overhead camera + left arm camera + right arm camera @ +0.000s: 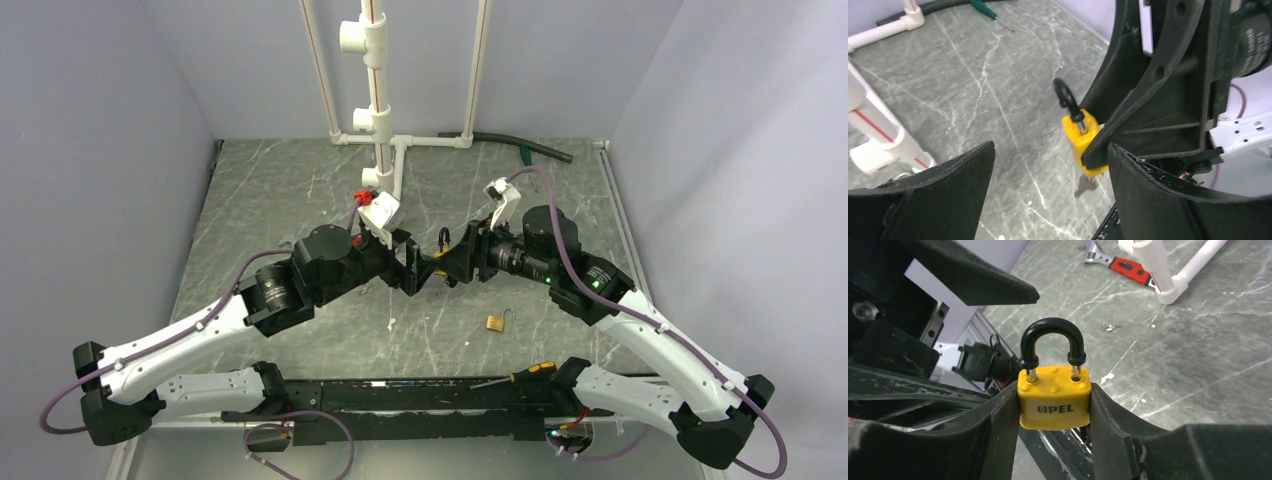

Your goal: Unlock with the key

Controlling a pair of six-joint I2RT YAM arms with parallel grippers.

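A grey-green marbled tabletop (280, 190) is stretching between pale lilac walls, and a white PVC pipe frame (378, 120) is standing at the back. A small brass padlock (496, 322) and a black-and-yellow-handled screwdriver (522, 374) are lying nearer the arm bases, well apart from the work.

Both arms are meeting above the middle of the table. The right gripper (1054, 402) is clamping the yellow padlock (1054, 399) by its two flat sides, holding it clear of the surface with the black shackle (1052, 337) pointing up. Bare metal is showing on both shackle legs above the body, and whether the shackle is released cannot be told.

The key (1086, 186) is sitting in the underside of the padlock, its silver bow hanging out below the yellow body. Its long axis is running in line with the lock, roughly upright and slightly tilted.

The left gripper (1050, 150) is standing wide apart and gripping nothing. It is the nearer free arm, facing the lock from just beside it. In its wrist view the key is lying ahead, closer to the right-hand finger (1168, 200) than the other. Likely the coming move is calling for those fingers to be centring on the bow, closing, then twisting about the key's long axis.
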